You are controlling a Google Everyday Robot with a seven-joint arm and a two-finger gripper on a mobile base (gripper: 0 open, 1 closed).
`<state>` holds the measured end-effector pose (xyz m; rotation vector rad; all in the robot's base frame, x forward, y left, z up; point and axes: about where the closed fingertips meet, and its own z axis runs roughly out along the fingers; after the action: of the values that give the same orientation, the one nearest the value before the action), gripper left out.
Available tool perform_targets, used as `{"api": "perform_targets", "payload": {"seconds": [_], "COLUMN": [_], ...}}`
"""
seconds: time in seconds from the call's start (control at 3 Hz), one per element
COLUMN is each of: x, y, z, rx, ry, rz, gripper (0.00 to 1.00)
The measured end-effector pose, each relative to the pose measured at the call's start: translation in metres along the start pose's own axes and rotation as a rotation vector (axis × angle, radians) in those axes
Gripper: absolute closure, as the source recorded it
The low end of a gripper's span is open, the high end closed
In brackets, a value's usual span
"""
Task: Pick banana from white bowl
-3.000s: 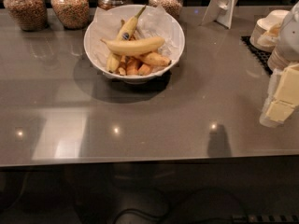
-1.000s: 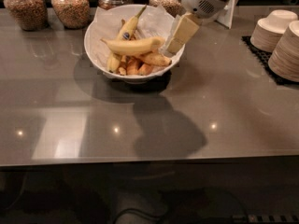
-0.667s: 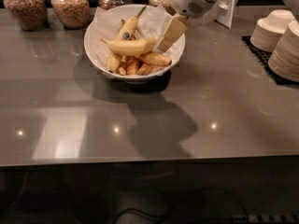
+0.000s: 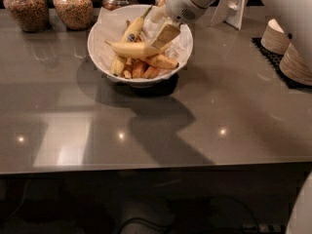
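One gripper [image 4: 164, 35] just above banana [image 4: 130, 48]

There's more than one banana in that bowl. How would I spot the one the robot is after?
On the grey table, find the wide white bowl near the back. The banana is the thick plain yellow one lying crosswise on top, its right end by the gripper; the slimmer banana behind it carries a blue sticker.
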<state>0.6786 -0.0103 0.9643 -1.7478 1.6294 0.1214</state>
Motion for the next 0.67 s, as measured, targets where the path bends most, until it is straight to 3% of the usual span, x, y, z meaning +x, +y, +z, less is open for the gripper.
{"api": "perform_targets", "payload": {"seconds": [0.67], "x": [-0.001], "y": [0.01], "z": [0.028], "rx": [-0.06], "ry": [0.013], "rz": [-0.026], "gripper": [0.39]}}
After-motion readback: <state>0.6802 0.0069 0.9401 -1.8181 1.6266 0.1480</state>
